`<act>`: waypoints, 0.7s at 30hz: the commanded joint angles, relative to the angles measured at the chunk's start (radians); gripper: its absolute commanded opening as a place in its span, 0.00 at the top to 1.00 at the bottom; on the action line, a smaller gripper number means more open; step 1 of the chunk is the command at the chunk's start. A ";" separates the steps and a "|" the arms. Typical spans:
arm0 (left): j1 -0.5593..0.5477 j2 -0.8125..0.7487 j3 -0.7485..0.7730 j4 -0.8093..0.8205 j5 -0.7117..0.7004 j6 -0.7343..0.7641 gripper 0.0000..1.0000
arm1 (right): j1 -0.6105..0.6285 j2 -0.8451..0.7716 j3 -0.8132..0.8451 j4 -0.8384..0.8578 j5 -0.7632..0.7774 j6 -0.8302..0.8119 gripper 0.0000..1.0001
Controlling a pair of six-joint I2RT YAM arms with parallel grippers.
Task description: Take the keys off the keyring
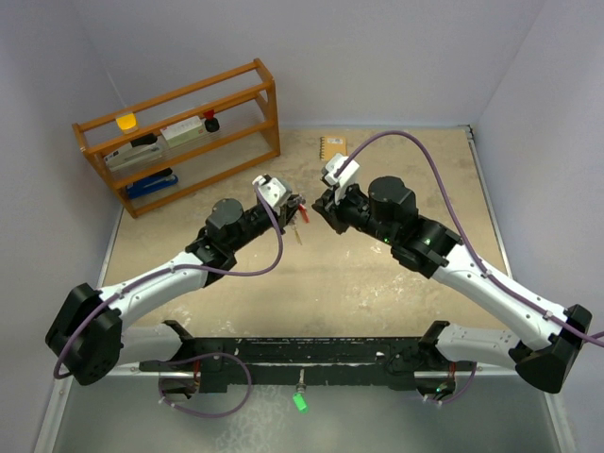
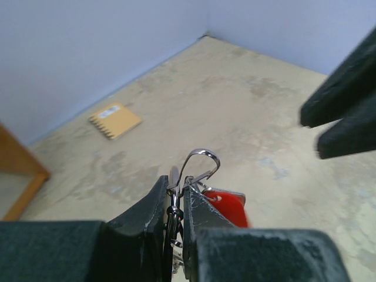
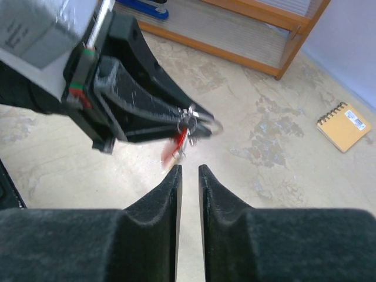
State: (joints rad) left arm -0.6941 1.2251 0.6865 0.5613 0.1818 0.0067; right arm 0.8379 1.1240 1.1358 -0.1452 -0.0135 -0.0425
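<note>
Surface (image 1: 377, 283): tan, mottled. Wooden rack (image 1: 179, 132) at far left. Left hand (image 2: 176, 187) has its fingers clamped together on the keyring (image 2: 204, 154), and a loop of ring pokes out past the tips. Right hand (image 3: 189, 169) faces it, near, with fingers slightly apart and empty. Orange notebook (image 1: 332, 145) lies at the far edge. Keys (image 3: 179, 140) hang at the left fingertips, the red-headed key (image 2: 228, 205) among them.
</note>
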 commanded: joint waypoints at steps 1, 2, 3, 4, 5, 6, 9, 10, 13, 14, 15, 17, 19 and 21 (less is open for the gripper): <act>-0.007 -0.091 0.072 -0.117 -0.239 0.150 1.00 | 0.006 -0.056 -0.043 0.105 0.057 0.003 0.75; -0.008 -0.101 0.071 -0.118 -0.257 0.161 1.00 | 0.006 -0.063 -0.059 0.117 0.064 0.004 0.71; -0.009 -0.110 0.070 -0.113 -0.265 0.166 1.00 | 0.006 -0.066 -0.071 0.130 0.072 0.005 0.69; -0.011 -0.117 0.070 -0.111 -0.267 0.169 1.00 | 0.007 -0.068 -0.082 0.142 0.080 0.006 0.67; -0.012 -0.122 0.070 -0.108 -0.265 0.171 1.00 | 0.006 -0.069 -0.090 0.150 0.085 0.008 0.64; -0.015 -0.123 0.074 -0.108 -0.260 0.171 1.00 | 0.007 -0.067 -0.100 0.161 0.087 0.008 0.62; -0.023 -0.122 0.087 -0.112 -0.246 0.171 1.00 | 0.007 -0.056 -0.133 0.199 0.071 0.017 0.58; -0.026 -0.120 0.092 -0.111 -0.243 0.168 1.00 | 0.007 -0.051 -0.145 0.217 0.056 0.020 0.57; -0.035 -0.116 0.101 -0.112 -0.219 0.159 1.00 | 0.009 -0.043 -0.199 0.311 0.008 0.036 0.52; -0.038 -0.116 0.104 -0.113 -0.205 0.159 1.00 | 0.007 -0.042 -0.218 0.352 -0.009 0.039 0.50; -0.043 -0.117 0.105 -0.112 -0.193 0.157 1.00 | 0.008 -0.042 -0.237 0.388 -0.023 0.038 0.48; -0.052 -0.120 0.106 -0.113 -0.174 0.151 1.00 | 0.008 -0.042 -0.274 0.454 -0.041 0.036 0.44; -0.059 -0.128 0.106 -0.115 -0.153 0.145 1.00 | 0.008 -0.041 -0.297 0.513 -0.053 0.031 0.40; -0.066 -0.134 0.105 -0.118 -0.129 0.138 1.00 | 0.007 -0.042 -0.311 0.552 -0.065 0.024 0.38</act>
State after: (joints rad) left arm -0.7444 1.1255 0.7403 0.4061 -0.0074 0.1497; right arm 0.8398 1.0924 0.8417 0.2070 -0.0280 -0.0174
